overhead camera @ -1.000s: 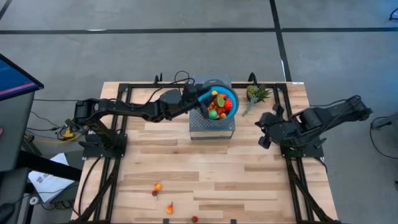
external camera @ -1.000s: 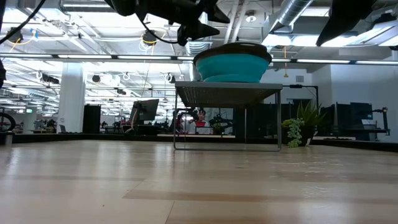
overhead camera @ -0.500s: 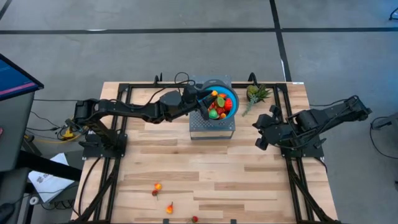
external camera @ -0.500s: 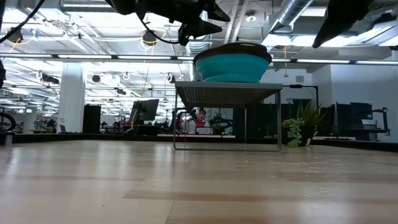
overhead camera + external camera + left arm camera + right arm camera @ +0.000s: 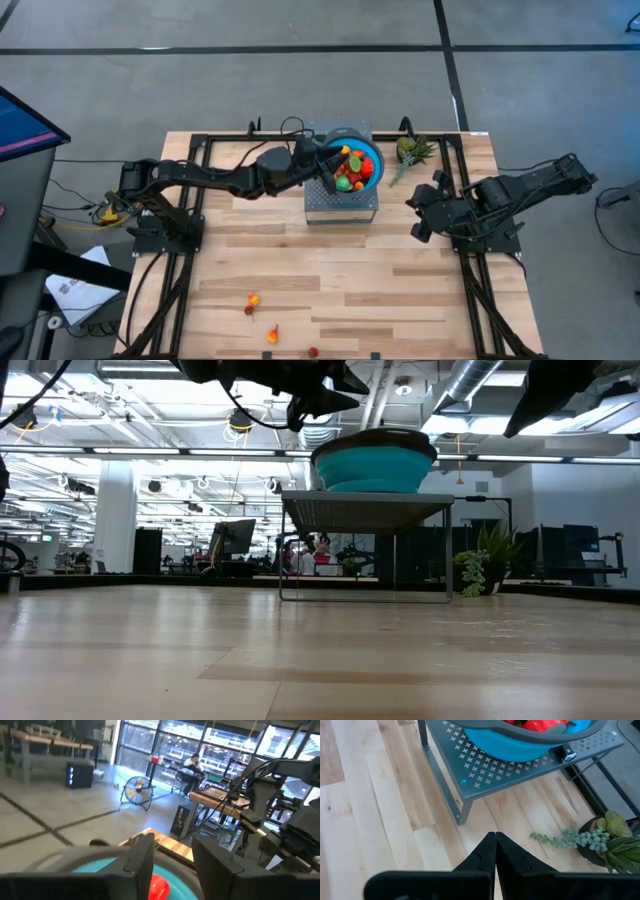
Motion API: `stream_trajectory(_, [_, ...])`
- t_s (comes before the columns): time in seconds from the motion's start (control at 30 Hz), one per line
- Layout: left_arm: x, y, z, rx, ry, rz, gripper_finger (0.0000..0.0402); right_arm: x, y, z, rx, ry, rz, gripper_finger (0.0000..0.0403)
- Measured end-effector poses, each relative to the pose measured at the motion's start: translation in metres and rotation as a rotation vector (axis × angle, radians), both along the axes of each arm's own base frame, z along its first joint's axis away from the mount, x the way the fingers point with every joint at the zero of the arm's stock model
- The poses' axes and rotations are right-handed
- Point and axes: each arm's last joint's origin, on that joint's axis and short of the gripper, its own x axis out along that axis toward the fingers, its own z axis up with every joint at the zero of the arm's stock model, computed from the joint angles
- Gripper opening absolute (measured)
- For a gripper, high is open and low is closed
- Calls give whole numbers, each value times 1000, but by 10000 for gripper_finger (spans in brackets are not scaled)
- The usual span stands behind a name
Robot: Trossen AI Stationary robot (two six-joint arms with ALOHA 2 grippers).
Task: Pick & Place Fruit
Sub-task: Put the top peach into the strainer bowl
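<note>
A blue bowl (image 5: 373, 158) heaped with red, orange and green toy fruit (image 5: 352, 172) stands on a grey perforated stand (image 5: 340, 205) at the table's far middle. My left gripper (image 5: 326, 160) reaches level over the bowl's left rim and is open. In the left wrist view nothing lies between its fingers (image 5: 172, 865), and a red fruit (image 5: 160, 887) sits in the bowl below the gap. Several loose fruits (image 5: 254, 299) lie on the table near its front edge. My right gripper (image 5: 418, 215) hangs shut above the table, right of the stand, pointing slantwise down (image 5: 495, 842).
A small potted plant (image 5: 412, 152) stands to the right of the stand, between it and my right arm. Black frame rails run along both sides of the table. Bare wood lies between the stand and the loose fruits near the front edge.
</note>
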Motion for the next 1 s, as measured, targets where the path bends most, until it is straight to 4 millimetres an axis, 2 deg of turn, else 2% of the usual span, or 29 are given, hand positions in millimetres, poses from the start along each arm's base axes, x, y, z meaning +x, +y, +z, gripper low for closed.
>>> stream_trajectory(0.2, [-3, -22, 13, 119, -22, -53, 89, -3, 5, 2, 6, -14, 32, 0])
stream_trajectory(0.37, [-27, -59, 27, 145, -25, -154, 57, -11, 7, 6, 23, -48, 63, 0])
stream_trajectory(0.57, [-68, -119, 14, 59, 164, -314, 9, -27, 6, 16, 60, -122, 92, 0])
stream_trajectory(0.77, [-98, -173, 6, 40, 262, -291, 1, -43, -2, 24, 109, -205, 69, 0])
stream_trajectory(1.0, [-115, -203, 1, -51, 228, -239, 1, -52, -6, 28, 130, -247, 66, 0])
